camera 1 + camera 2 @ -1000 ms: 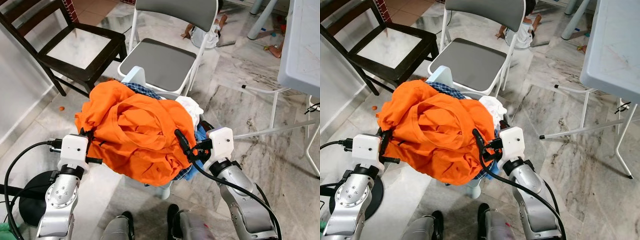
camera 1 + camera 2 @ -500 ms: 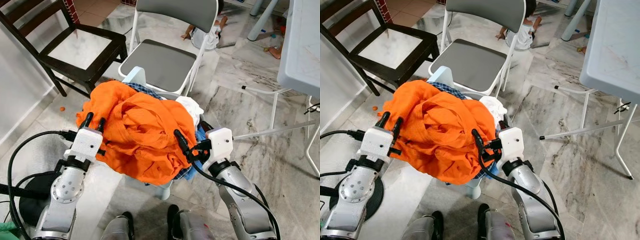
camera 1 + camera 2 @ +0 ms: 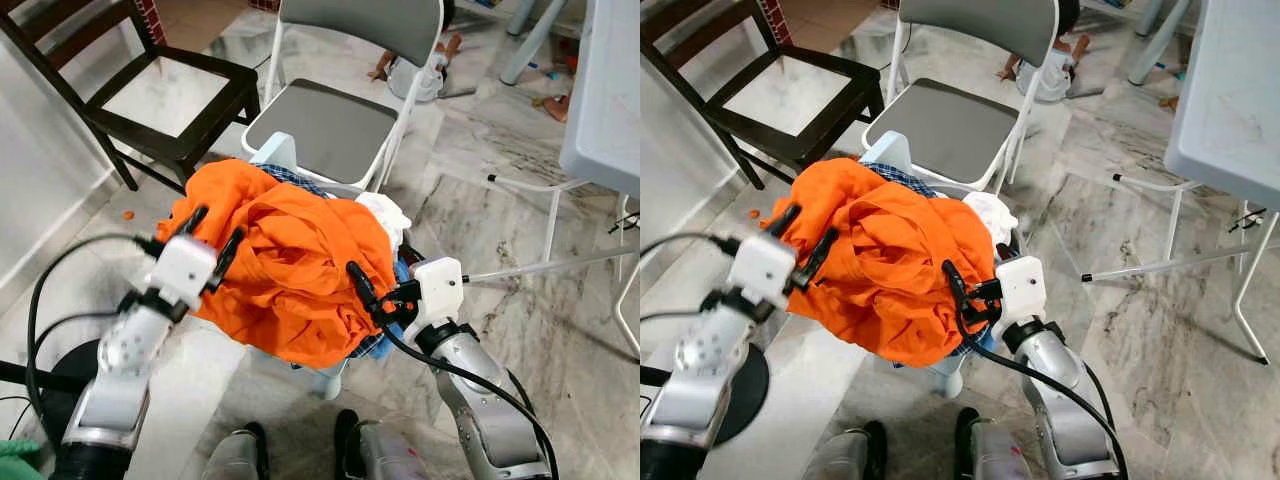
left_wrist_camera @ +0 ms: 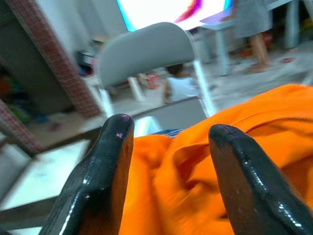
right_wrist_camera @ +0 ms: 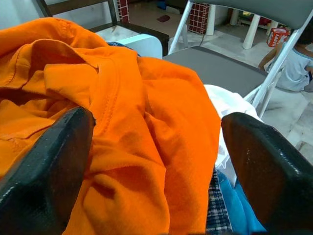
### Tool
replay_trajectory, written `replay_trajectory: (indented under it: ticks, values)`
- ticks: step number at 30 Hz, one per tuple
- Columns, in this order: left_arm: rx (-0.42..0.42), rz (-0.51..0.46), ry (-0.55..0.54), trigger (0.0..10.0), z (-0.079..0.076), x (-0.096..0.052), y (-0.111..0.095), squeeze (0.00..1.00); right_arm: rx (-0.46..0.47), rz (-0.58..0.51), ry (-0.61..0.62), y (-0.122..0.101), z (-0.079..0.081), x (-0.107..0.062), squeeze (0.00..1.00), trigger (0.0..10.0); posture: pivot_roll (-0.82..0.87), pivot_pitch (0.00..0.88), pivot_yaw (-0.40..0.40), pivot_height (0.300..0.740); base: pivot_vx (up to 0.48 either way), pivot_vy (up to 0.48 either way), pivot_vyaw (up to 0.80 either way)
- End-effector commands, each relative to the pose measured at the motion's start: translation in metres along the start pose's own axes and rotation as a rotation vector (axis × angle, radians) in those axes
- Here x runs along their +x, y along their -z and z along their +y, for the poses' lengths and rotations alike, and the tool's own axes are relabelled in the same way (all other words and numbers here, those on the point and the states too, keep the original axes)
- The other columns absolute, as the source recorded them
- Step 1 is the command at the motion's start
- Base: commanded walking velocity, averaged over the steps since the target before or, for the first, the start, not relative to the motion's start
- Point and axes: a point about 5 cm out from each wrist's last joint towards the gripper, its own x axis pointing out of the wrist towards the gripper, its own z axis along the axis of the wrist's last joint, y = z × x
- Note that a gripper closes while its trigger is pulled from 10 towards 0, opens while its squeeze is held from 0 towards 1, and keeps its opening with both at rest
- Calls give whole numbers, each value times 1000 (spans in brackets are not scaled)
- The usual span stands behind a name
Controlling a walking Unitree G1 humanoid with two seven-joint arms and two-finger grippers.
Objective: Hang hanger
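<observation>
A crumpled orange garment lies heaped on top of a laundry pile on a small white stand right in front of me. My left gripper is open at the heap's left edge, its fingers pointing across the orange cloth without holding it. My right gripper is open wide against the heap's right side, with orange fabric lying between its fingers. One black finger of it rests against the cloth.
A blue checked cloth and a white cloth lie under the orange one. Just behind the pile stands a grey folding chair; a dark wooden chair is at back left. A white table is on the right. A person sits on the far floor.
My left arm has lifted and swung forward, bringing its open gripper from beside the heap's lower left edge up onto its left side. The right gripper has stayed put.
</observation>
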Motion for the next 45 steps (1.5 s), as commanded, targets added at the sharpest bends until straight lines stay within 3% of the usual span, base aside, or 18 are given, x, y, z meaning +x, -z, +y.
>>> replay_trajectory:
  ticks: [1, 3, 7, 8, 9, 10, 16, 21, 25, 32, 41, 45]
  values:
    - [-54, 57, 49, 10000, -5, 0, 11, 1000, 0, 24, -6, 6, 1, -3, 0, 10000, 48, 284, -56, 740, 0, 0, 0]
    - [-50, 68, 57, 10000, -4, 3, 14, 1000, 0, 25, -8, 6, 2, -3, 0, 10000, 42, 285, -53, 740, 0, 0, 0]
    - [-142, 151, 125, 10000, -1, 7, 33, 992, 0, 26, -2, 6, 1, -6, 0, 10000, 26, 282, -46, 740, 0, 0, 0]
    - [-138, 164, 143, 10000, 0, 7, 35, 357, 0, 27, 0, 6, 1, -7, 0, 10000, 26, 282, -46, 740, 0, 0, 0]
    - [-138, 164, 143, 10000, 0, 7, 35, 357, 0, 27, 0, 6, 1, -7, 0, 10000, 26, 282, -46, 740, 0, 0, 0]
    - [-142, 191, 158, 10000, 5, 5, 40, 0, -1, 29, 5, 7, 0, -8, 0, 10000, 21, 282, -43, 740, 0, 0, 0]
    - [-147, 307, 221, 10000, 23, -4, 59, 0, 0, 33, 6, 8, 1, -9, 0, 10000, 23, 284, -42, 740, 0, 0, 0]
    - [-114, 365, 194, 10000, 41, -10, 66, 0, 1, 32, 2, 7, 2, -8, 0, 10000, 25, 286, -42, 740, 0, 0, 0]
    - [-97, 378, 190, 10000, 47, -14, 67, 0, 2, 33, 1, 8, 2, -8, 0, 10000, 31, 289, -41, 740, 0, 0, 0]
    - [16, 383, 186, 10000, 66, -17, 65, 0, 7, 35, -6, 8, 5, -7, 0, 10000, 39, 296, -41, 740, 0, 0, 0]
    - [82, 384, 271, 10000, 58, -2, 64, 0, 5, 33, -3, 8, 4, -7, 0, 10000, 33, 302, -38, 740, 0, 0, 0]
    - [60, 400, 310, 10000, 53, 3, 67, 0, 4, 35, 3, 7, 4, -10, 0, 10000, 10, 309, -34, 740, 0, 0, 0]
